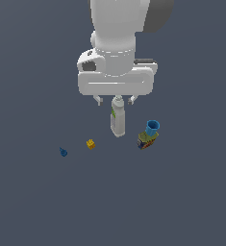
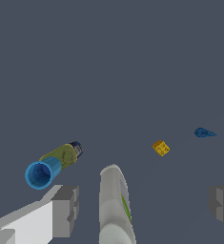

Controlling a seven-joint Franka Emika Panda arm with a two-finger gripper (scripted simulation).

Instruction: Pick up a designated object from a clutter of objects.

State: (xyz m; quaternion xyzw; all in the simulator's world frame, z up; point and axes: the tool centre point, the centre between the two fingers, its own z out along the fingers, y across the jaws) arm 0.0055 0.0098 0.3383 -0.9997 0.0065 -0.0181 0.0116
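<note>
Yellow-orange toy brick (image 1: 91, 143) sits alone on the dark floor, between the tiny blue piece (image 1: 63, 152) and the white bottle (image 1: 118, 121), apart from both. Your gripper (image 1: 116, 100) hangs over the bottle's cap, fingers (image 2: 66, 210) spread wide with the bottle between them, gripping nothing. The blue cup (image 1: 153, 127) stands on the colourful box (image 1: 146, 140), off to the exterior view's right
</note>
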